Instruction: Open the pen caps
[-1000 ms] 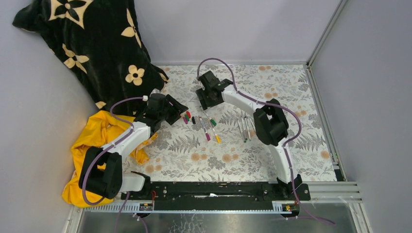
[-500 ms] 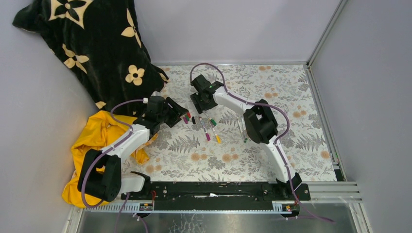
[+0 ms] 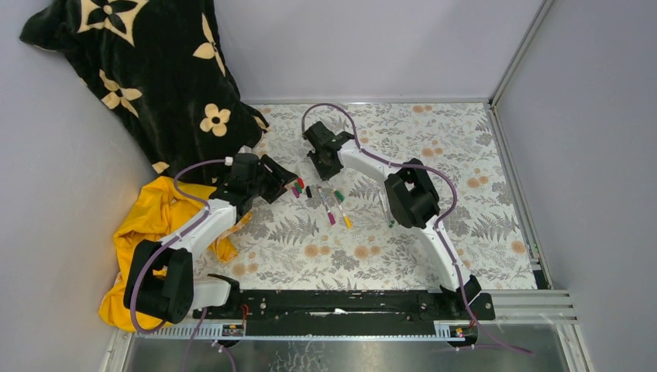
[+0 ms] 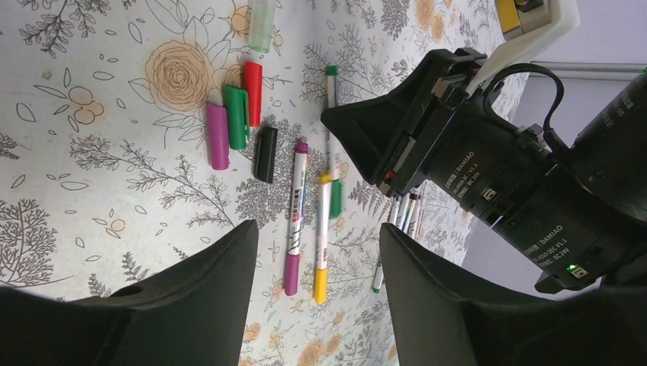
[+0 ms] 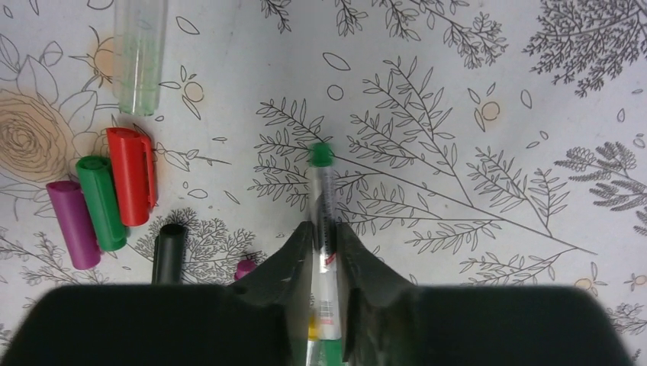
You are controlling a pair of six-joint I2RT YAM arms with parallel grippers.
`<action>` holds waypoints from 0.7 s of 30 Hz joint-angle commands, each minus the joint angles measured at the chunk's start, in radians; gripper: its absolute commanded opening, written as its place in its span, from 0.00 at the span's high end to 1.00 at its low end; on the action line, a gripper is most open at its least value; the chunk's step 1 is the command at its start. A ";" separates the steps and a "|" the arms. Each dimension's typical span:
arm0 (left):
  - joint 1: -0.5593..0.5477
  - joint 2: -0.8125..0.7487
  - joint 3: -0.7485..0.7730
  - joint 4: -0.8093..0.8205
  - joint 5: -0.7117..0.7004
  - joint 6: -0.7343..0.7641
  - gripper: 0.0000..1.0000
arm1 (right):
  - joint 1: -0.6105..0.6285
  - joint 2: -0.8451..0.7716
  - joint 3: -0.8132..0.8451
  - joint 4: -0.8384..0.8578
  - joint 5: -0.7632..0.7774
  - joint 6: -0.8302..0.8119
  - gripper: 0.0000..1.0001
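Loose pen caps lie together on the floral cloth: red (image 5: 131,175), green (image 5: 101,202), purple (image 5: 72,223) and black (image 5: 168,252); the same cluster shows from above (image 3: 298,187). My right gripper (image 5: 324,227) is shut on the pale barrel of a green-ended pen (image 5: 321,155) lying on the cloth. A magenta pen (image 4: 296,217) and a yellow pen (image 4: 323,236) lie beside it. My left gripper (image 4: 319,252) hovers open just left of the caps, holding nothing. In the top view the right gripper (image 3: 325,167) is down over the pens (image 3: 335,208) and the left gripper (image 3: 283,183) is beside the caps.
A clear tube-like cap (image 5: 140,57) lies beyond the coloured caps. More pens (image 3: 387,208) lie partly under the right arm. A black flowered blanket (image 3: 147,70) fills the back left corner and a yellow cloth (image 3: 155,221) lies under the left arm.
My right gripper came down and slightly left onto the pens and closed on the green-ended pen. The left arm barely moved and stayed open.
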 commanded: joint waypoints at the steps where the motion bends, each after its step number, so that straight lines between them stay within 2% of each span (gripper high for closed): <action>1: 0.008 -0.015 -0.009 0.073 0.016 -0.002 0.34 | -0.014 -0.016 -0.053 0.002 -0.016 0.003 0.85; 5: 0.008 -0.014 -0.013 0.080 0.017 0.002 0.34 | -0.022 -0.049 -0.092 0.026 -0.014 0.016 1.00; 10: 0.007 -0.020 -0.020 0.142 0.045 0.040 0.33 | -0.037 -0.124 -0.131 0.055 0.001 0.034 1.00; 21: -0.033 0.058 -0.057 0.383 0.226 0.090 0.33 | -0.061 -0.359 -0.258 0.145 -0.025 0.138 1.00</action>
